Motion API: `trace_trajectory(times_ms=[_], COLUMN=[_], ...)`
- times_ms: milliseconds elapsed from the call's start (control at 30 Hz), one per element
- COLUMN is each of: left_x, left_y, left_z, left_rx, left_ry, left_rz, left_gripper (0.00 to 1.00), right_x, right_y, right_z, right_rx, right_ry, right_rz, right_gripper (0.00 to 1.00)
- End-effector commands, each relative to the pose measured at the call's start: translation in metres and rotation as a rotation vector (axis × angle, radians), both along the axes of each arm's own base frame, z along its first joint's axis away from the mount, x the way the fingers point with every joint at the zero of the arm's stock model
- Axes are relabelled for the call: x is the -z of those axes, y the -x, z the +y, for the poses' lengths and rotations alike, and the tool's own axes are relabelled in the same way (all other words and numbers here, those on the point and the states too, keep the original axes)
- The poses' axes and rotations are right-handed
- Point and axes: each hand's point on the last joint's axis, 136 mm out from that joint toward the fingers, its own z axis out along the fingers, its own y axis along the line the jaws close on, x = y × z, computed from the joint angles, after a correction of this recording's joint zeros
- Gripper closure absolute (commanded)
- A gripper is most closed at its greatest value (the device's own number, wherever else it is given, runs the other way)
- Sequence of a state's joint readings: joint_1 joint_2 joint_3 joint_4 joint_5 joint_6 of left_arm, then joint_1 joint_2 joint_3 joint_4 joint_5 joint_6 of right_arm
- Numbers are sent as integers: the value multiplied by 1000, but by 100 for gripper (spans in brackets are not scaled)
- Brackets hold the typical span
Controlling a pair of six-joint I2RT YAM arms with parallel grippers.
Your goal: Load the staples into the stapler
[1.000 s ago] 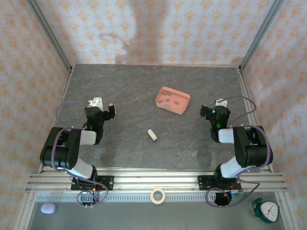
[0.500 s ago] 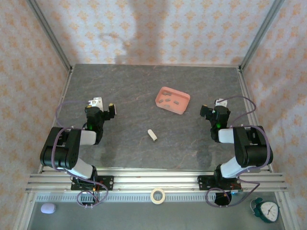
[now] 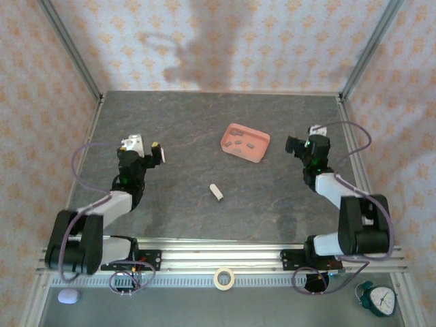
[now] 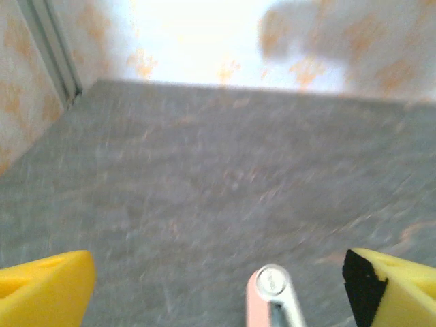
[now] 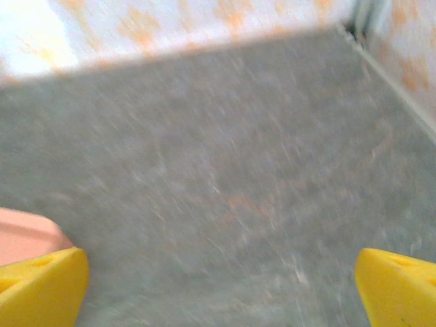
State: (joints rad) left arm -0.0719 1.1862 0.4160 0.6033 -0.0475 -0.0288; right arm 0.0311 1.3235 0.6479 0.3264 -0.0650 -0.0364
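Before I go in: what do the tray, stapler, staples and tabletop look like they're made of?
Tray: likely moulded plastic, matte salmon pink, with rounded corners and a raised rim.
Stapler: probably plastic, with a smooth pink-and-white shell and rounded ends.
Staples: dark grey strips, possibly metal; too small to be sure.
Tabletop: matte grey with stone-like veining; could be stone or a printed laminate.

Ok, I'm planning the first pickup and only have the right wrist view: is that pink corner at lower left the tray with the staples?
Observer: Yes. In the top view the pink tray holds a few dark staples.
Operator: Where's the stapler?
Observer: The pink-and-white stapler lies on the table, left of the tray, apart from it.
Operator: And the left arm?
Observer: The left arm sits by the stapler, jaws open.
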Motion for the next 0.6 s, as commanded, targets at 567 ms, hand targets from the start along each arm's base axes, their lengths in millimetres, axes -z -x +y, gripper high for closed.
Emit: trace_trajectory(times_ms=[567], left_x=[33], left_y=[72], left_z=[-94], left_rx=[251], left_ry=[498], left_rz=[444], left_gripper=[22], right_x=[9], right_y=[138], right_z=[209], right_rx=[-477], right_ry=[-43], right_rz=[619], right_gripper=[1])
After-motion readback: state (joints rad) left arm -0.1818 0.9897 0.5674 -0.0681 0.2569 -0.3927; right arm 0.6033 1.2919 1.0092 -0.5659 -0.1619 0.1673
